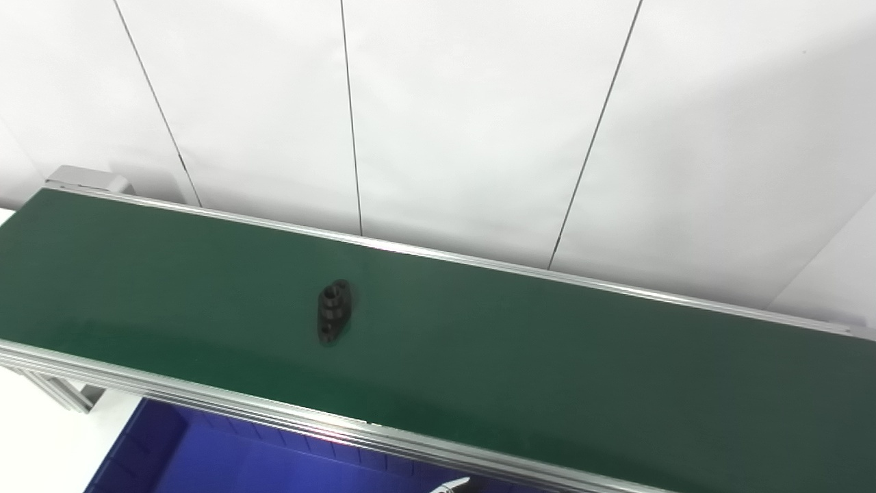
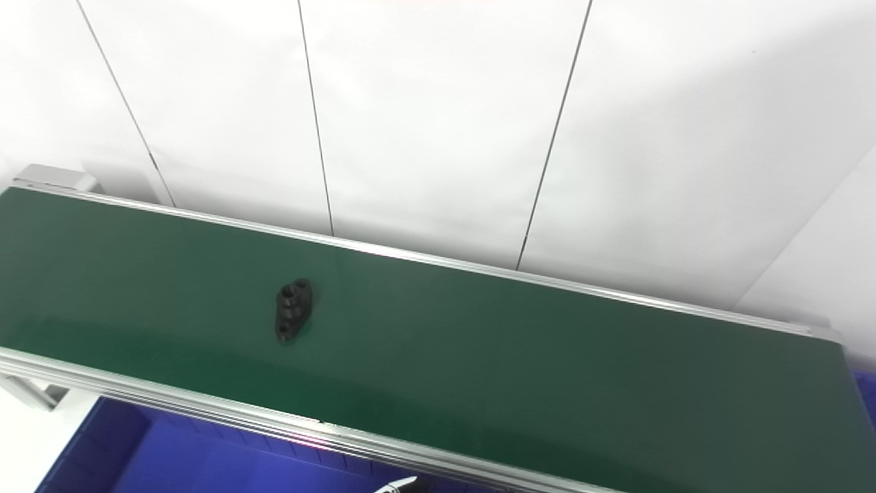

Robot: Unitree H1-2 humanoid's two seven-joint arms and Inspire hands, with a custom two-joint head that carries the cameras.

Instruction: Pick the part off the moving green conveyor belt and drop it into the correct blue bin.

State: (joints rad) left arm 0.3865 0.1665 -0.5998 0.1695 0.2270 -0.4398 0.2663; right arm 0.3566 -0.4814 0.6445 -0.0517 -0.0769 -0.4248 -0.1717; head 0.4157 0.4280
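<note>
Part point(image 1: 334, 310): black flanged fitting, mid-width on green conveyor belt point(image 1: 547, 356), left of centre, unheld. Blue bin point(image 1: 205, 459) below near edge. Hands' state: cannot tell. Risk: part rides past before pickup.

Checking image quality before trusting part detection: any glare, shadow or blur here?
Left eye view: the black part is slightly soft; glare streaks the belt's near rail. Right eye view: similar rail glare; the green conveyor belt darkens toward its right end.

one black part point(image 1: 334, 310), one green conveyor belt point(image 1: 547, 356), two blue bins point(image 1: 226, 459)
</note>
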